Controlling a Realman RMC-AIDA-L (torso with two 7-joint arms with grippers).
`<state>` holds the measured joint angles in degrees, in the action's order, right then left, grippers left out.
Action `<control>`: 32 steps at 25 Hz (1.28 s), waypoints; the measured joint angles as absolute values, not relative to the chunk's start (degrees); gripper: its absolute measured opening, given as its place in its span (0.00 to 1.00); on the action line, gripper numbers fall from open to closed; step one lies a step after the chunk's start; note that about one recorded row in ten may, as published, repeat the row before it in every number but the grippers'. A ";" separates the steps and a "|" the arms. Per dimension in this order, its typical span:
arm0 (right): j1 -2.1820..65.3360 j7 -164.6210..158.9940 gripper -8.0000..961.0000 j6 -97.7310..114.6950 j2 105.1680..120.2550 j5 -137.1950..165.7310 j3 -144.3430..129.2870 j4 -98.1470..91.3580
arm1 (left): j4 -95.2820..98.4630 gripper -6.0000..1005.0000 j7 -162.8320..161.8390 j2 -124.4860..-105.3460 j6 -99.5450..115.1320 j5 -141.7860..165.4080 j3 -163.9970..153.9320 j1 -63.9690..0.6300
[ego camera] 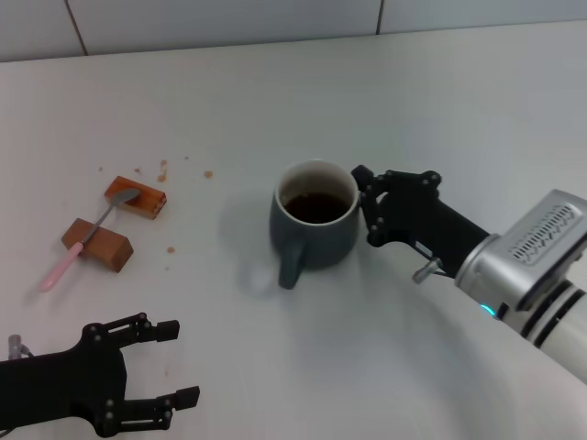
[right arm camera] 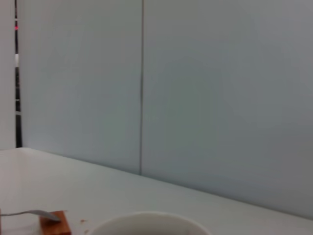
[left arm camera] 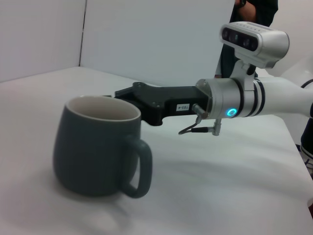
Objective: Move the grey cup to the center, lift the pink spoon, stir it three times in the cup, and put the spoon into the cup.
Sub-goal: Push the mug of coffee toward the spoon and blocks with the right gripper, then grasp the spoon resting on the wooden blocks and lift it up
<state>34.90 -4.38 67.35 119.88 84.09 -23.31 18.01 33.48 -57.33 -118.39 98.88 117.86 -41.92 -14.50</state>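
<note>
Nearest us, our left claw (ego camera: 170, 362) hangs low over the tabletop (ego camera: 275, 82), fingers spread, empty. At mid-table our right claw (ego camera: 367, 206) presses the far wall of the grey cup (ego camera: 314, 225), a rounded glazed mug holding dark liquid; its fingers are nearly closed. Farther left, the pink spoon (ego camera: 78, 246) lies propped across two brown blocks (ego camera: 115, 220), probably raised for easier pickup.

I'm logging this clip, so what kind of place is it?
Probably an indoor lab or test bench: a plain white table against bare pale wall panels, holding only a grey cup, a pink spoon and brown blocks.
</note>
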 joint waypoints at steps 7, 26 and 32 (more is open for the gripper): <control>37.17 -4.35 0.04 61.67 119.88 95.49 -12.37 20.77 | 33.48 0.85 -57.31 -118.39 98.88 117.86 -41.92 -14.35; 21.69 -3.82 0.14 80.24 118.87 112.13 -3.74 19.23 | 33.49 0.85 -56.34 -118.39 98.92 117.43 -41.57 -13.88; 15.46 -6.04 0.36 86.23 117.80 121.22 -3.85 19.35 | 33.48 0.85 -56.05 -118.39 98.97 117.29 -41.39 -13.89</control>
<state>15.46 -6.04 86.23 117.80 121.22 -3.85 19.35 33.48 -56.05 -118.39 98.97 117.29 -41.39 -13.89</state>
